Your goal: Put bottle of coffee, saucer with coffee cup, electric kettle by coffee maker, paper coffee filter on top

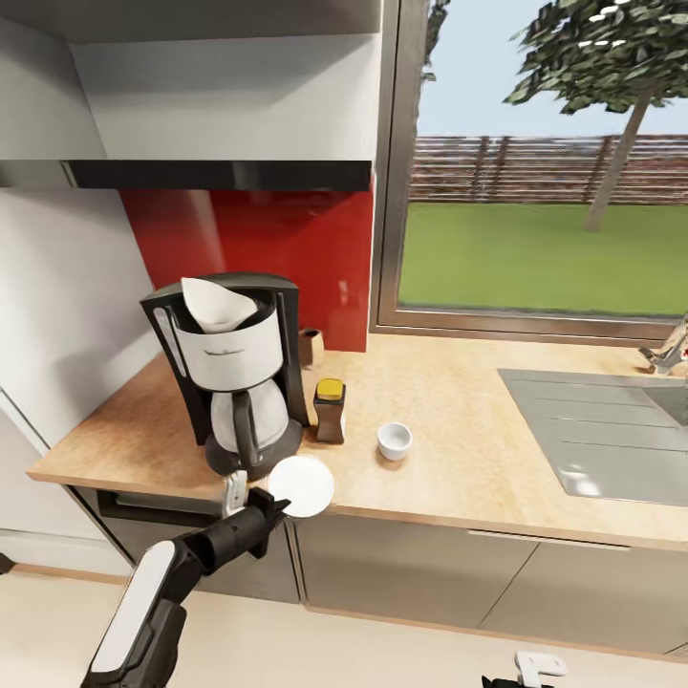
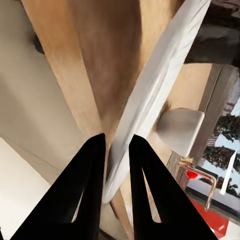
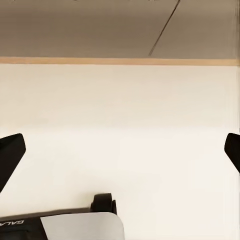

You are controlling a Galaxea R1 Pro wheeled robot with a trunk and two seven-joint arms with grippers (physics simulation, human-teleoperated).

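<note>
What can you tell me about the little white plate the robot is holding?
The saucer is a small, flat, round plate, plain white and smooth, like glazed china. It is held above the front edge of the kitchen countertop, just in front of the coffee maker, partly hanging over the edge. The left gripper pinches its rim; in the left wrist view the thin rim runs between the two black fingers. Nothing rests on it. The coffee cup stands apart.

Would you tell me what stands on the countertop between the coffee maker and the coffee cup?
In the head view, the bottle of coffee stands between the coffee maker and the coffee cup, close beside the coffee maker; bare countertop separates bottle and cup.
</note>
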